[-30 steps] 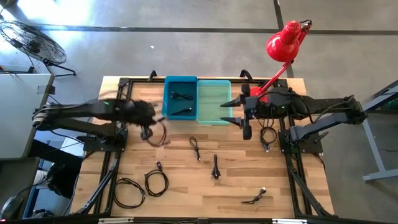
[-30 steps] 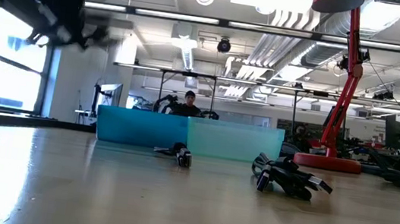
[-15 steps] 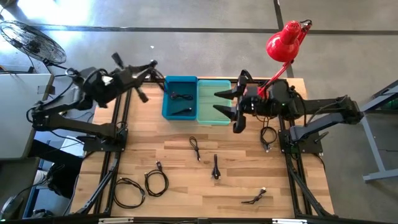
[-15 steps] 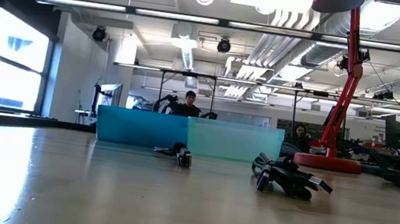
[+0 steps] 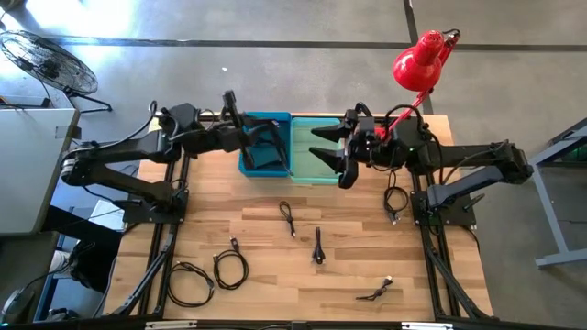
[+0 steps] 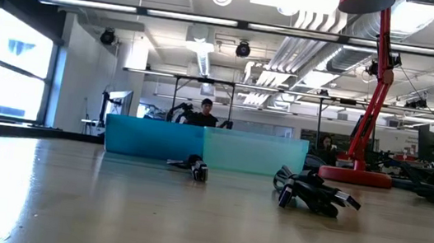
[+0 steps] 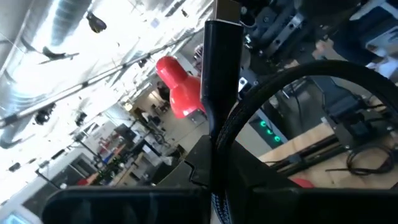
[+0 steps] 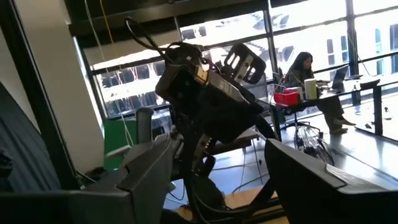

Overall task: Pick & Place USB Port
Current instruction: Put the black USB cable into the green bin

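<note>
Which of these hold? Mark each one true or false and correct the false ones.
1. The left tool hangs over the blue bin, shut on a black cable. True.
2. The right tool is shut. False: its jaws stand wide open, over the teal bin.
3. The red lamp stands on the left arm's side. False: it stands at the far corner on the right arm's side.
4. Loose cables lie on the wooden table. True.

grey concrete floor [image 5: 275, 27] surrounds the wooden surface [image 5: 303, 266]. a red lamp [image 5: 419, 62] stands at two o'clock, a floor fan [image 5: 41, 60] at ten. large windows [image 6: 17, 64] light the room.
</note>
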{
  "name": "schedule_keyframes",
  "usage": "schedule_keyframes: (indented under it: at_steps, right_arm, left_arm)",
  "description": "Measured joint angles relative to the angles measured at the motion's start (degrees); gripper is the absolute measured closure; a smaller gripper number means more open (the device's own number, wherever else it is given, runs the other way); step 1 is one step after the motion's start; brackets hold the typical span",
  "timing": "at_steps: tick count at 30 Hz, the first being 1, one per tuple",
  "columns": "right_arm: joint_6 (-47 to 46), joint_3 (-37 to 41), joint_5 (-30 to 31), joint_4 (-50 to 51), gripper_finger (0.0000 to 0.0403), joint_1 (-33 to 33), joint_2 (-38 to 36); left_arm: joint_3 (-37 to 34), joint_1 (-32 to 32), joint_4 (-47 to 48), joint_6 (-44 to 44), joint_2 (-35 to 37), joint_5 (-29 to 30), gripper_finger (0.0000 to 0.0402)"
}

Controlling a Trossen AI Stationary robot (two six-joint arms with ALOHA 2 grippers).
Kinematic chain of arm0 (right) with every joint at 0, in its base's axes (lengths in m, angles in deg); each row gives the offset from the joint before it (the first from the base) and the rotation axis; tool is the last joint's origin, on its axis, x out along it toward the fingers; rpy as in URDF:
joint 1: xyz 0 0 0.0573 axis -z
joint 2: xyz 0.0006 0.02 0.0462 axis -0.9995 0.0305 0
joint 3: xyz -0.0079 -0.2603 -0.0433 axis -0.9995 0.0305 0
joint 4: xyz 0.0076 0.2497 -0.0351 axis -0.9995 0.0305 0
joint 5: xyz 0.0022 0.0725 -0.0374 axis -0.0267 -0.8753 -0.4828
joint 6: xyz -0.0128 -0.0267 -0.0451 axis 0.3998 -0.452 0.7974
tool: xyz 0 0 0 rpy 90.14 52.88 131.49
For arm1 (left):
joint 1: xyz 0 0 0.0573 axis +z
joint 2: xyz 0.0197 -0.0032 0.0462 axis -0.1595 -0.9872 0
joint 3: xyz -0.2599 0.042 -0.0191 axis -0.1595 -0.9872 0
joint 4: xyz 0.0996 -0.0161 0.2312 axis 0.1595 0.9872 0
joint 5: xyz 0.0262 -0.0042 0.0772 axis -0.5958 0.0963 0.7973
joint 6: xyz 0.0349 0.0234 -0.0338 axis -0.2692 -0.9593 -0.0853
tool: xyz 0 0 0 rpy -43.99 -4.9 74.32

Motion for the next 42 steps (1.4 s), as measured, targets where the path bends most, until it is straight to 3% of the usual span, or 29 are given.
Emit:
schedule_keyframes:
  at_steps: [7, 27, 33, 39, 42]
  right_arm:
    - [-1.2, 0.0, -0.3, -0.5, 0.013, 0.0, 2.1]
    - [-1.6, 0.0, -9.0, -1.4, 0.0146, 1.8, 4.6]
    - [-2.6, 0.0, -10.9, -0.7, 0.0204, 3.1, 4.6]
    - [-2.6, 0.0, -13.4, 1.4, 0.033, 4.9, 4.6]
    - [-1.3, 0.0, -16.4, 1.9, 0.0389, 5.6, 4.6]
  left_arm:
    - [0.1, 0.0, -3.0, -1.9, -2.3, -0.5, 0.0392]
    - [5.1, 0.0, -1.2, -3.0, -9.1, -1.7, 0.0392]
    - [5.1, 0.0, -1.4, -3.4, -9.1, -1.3, 0.0392]
    - [5.1, 1.5, -0.8, -3.4, -9.1, -2.7, 0.039]
    - [5.1, 2.3, -1.0, -3.3, -9.1, -3.3, 0.0366]
